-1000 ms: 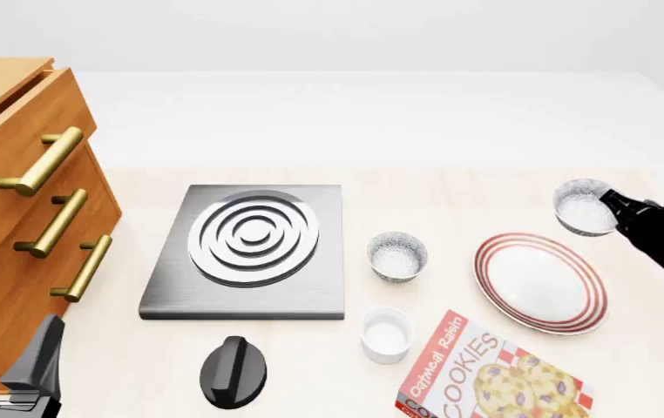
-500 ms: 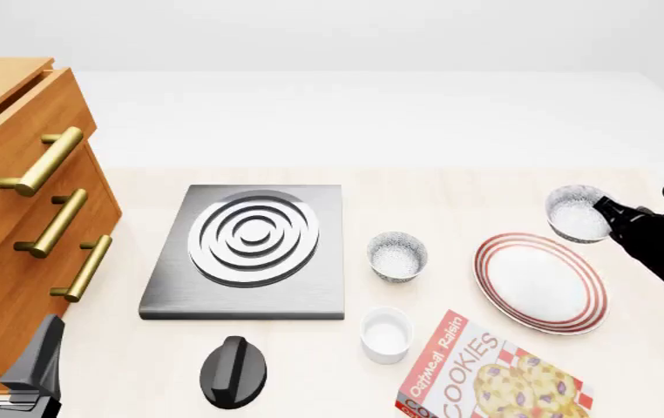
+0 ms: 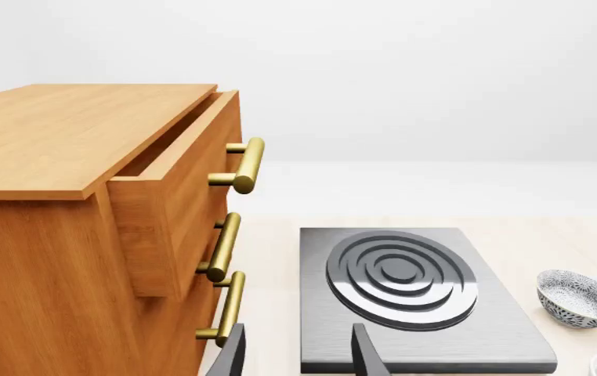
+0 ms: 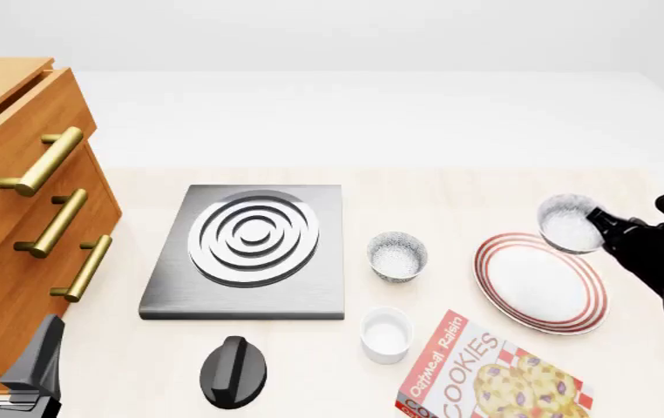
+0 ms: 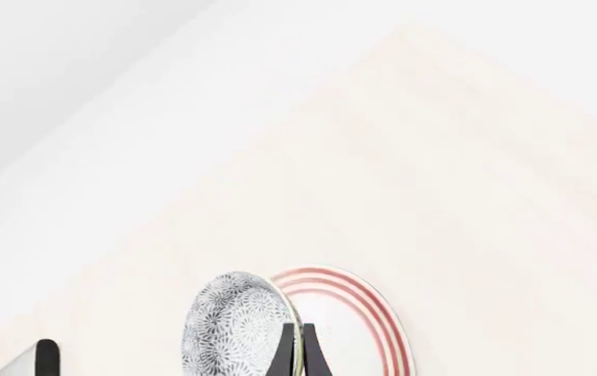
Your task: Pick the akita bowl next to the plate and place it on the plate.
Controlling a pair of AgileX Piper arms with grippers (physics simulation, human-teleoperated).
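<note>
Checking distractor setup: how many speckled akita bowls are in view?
2. One akita bowl is held by the right gripper, over the far edge of the plate. The other bowl sits on the table between the stove burner and the plate.

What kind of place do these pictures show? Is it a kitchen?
Probably a simulated kitchen tabletop. A single-burner stove plate with its black knob lies in the middle, a wooden drawer cabinet stands to its left, and a red-ringed plate, small bowls and a cookie box lie nearby.
</note>
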